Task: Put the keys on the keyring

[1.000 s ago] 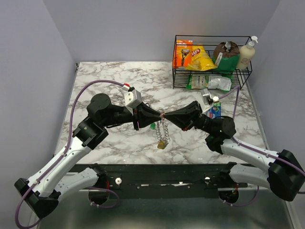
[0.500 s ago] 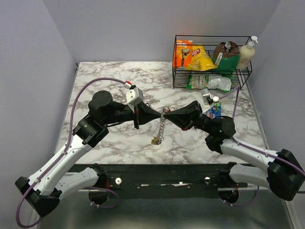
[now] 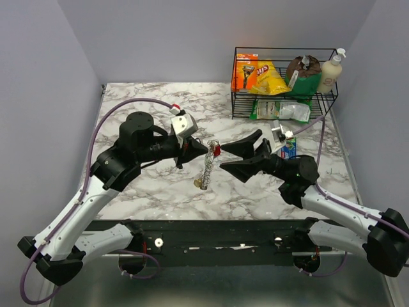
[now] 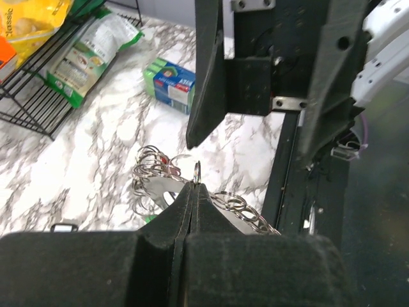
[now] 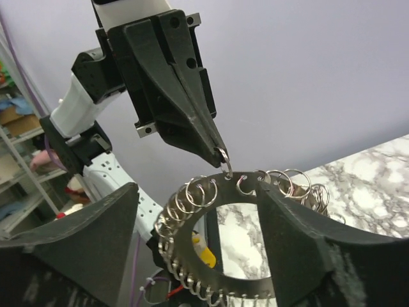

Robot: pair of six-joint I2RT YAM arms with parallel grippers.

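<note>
in left gripper (image 3: 206, 148), one keyring (image 3: 208, 167) (dangling)

The yellow chip bag (image 4: 29, 19) at upper left shows the cut-off letters "lassic" along the frame edge. No other print is legible.

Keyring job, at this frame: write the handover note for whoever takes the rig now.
Left gripper: shut, pinching a small loop at the top of the keyring, which hangs below it.
Right gripper: open and empty, facing the ring, apart from it.
Keys: a red key head shows by the ring's top, a yellow one at its lower end. Cannot tell whether they are threaded. A bit of a green one is also visible.
Done: ring lifted and presented.
Left: check the keys and thread on any that are loose.
</note>
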